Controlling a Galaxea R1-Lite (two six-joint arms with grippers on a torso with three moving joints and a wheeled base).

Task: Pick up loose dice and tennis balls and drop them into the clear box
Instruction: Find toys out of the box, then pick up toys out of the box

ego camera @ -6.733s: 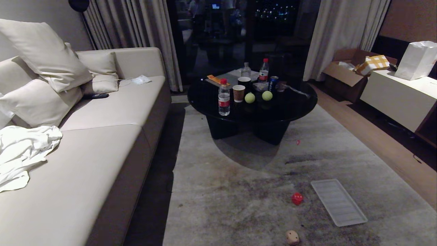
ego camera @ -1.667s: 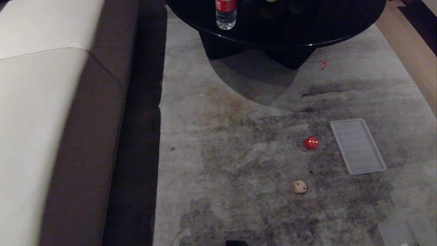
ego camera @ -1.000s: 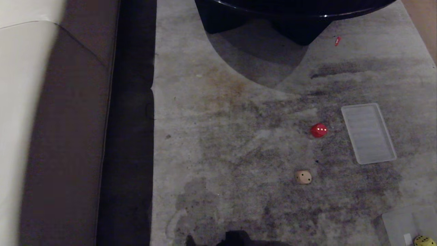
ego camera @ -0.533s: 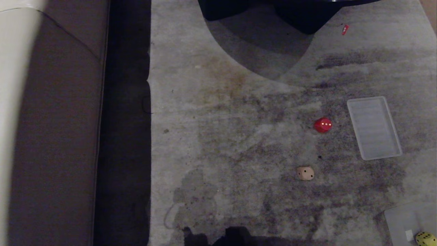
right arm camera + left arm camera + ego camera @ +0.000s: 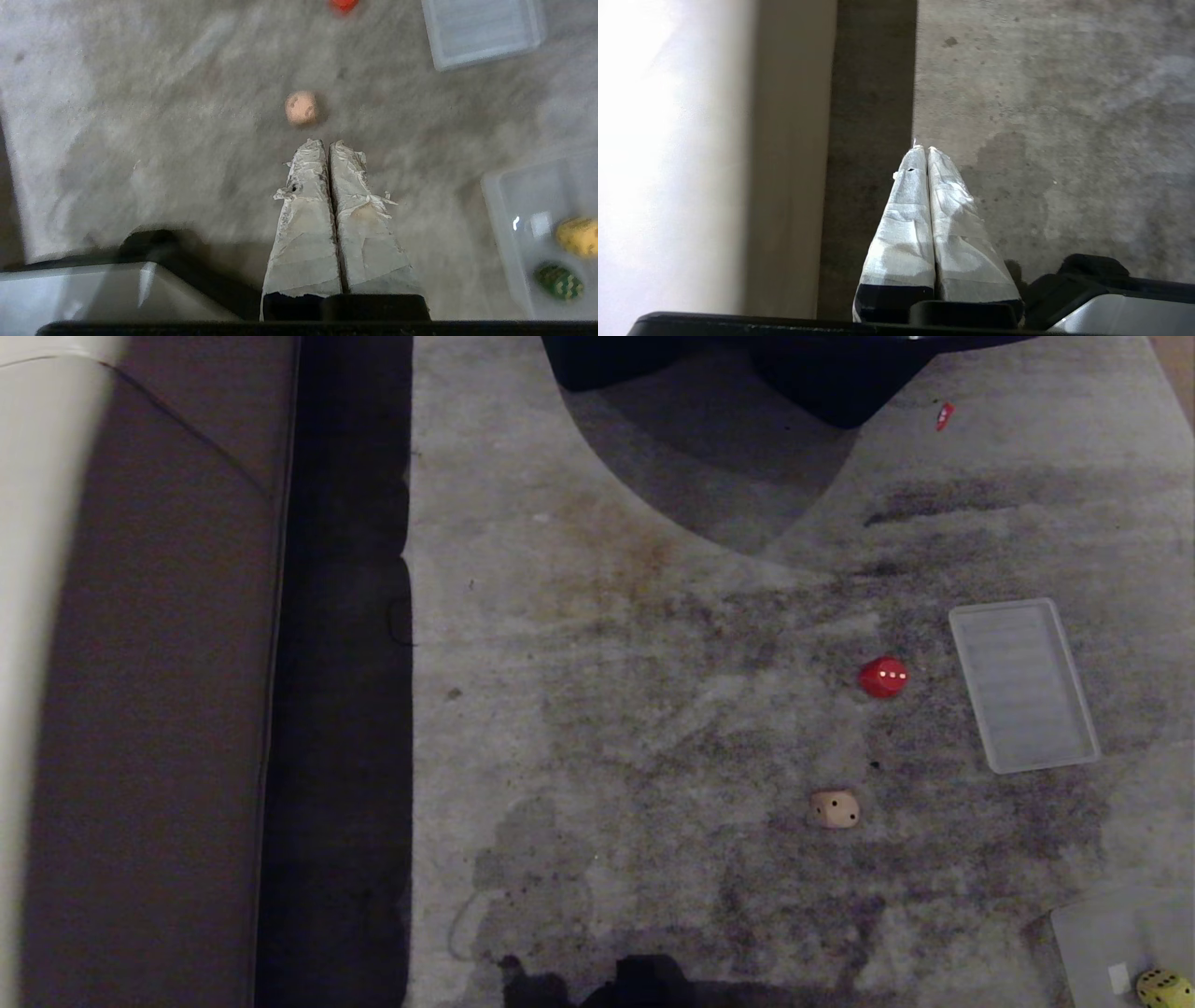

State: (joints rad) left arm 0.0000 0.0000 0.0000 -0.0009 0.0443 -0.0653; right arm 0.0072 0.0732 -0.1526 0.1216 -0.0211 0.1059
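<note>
With both taped hands pressed closed and empty, the right hand (image 5: 328,145) hangs just short of the tan die (image 5: 301,108) on the carpet (image 5: 653,709), the red die (image 5: 882,678) lies beyond it beside the ribbed panel (image 5: 1023,684), the yellow die (image 5: 577,236) and green die (image 5: 558,281) sit in the clear box (image 5: 502,219), and the left hand (image 5: 927,150) is over the carpet's sofa-side edge.

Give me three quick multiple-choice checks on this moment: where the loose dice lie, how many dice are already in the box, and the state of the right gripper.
1. The red die lies:
A. in the clear box
B. on the carpet beside the ribbed panel
C. on the sofa

2. Dice in the clear box:
A. none
B. two
C. four

3. The right gripper is:
A. shut and empty
B. shut on the tan die
C. wide open

Answers:
1 B: it sits on carpet, apart from the panel.
2 B: a yellow die and a green die lie inside.
3 A: its fingers meet, short of the tan die.
</note>
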